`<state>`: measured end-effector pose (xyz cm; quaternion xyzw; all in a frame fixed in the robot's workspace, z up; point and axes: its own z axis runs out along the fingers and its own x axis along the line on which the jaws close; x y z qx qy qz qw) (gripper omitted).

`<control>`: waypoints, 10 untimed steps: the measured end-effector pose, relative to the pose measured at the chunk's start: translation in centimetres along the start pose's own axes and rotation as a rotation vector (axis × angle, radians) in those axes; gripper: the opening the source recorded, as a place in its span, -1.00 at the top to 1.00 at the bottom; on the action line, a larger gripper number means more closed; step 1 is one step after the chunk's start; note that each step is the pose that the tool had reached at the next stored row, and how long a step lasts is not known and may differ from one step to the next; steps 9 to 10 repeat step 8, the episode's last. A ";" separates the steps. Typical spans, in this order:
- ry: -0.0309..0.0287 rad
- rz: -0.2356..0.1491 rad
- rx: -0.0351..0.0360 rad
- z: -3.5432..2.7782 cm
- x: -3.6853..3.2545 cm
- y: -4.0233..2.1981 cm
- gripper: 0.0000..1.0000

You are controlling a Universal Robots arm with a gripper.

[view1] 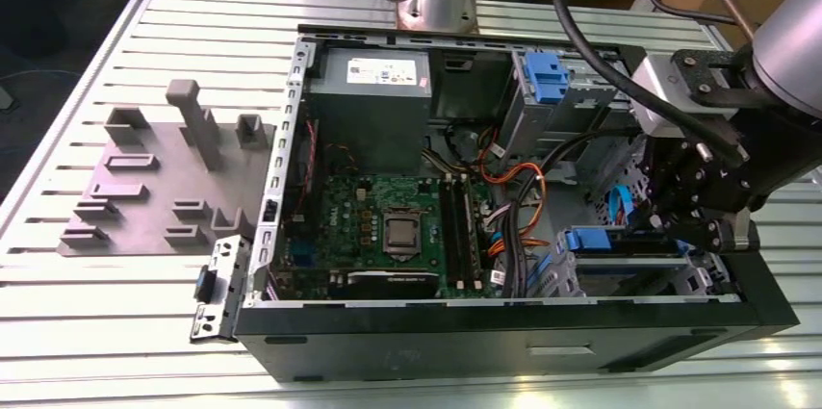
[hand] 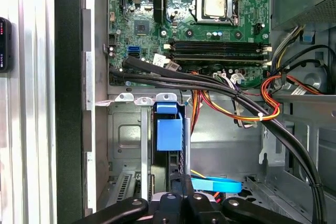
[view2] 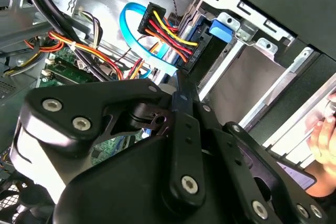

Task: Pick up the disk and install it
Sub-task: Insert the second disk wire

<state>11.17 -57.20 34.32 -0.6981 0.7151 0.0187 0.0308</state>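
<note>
Gripper (view1: 694, 226) at drive bay, fingers closed | disk (hand: 169, 129) sits in bay | risk: snagging nearby cables (hand: 226, 90).

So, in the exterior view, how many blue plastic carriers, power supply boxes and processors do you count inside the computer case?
Blue plastic carriers: 2
Power supply box: 1
Processor: 1
Total: 4

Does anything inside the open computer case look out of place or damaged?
Nothing looks damaged. The blue-framed silver disk sits straight in the metal drive bay, with the black end effector right behind it. Cables lie loose but unbroken.
</note>
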 end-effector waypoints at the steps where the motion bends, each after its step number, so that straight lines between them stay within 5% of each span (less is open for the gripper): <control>1: 0.0000 0.000 0.0000 0.00 0.00 0.00 0.79; 10: -0.0002 0.000 0.0000 -0.01 0.00 0.00 0.79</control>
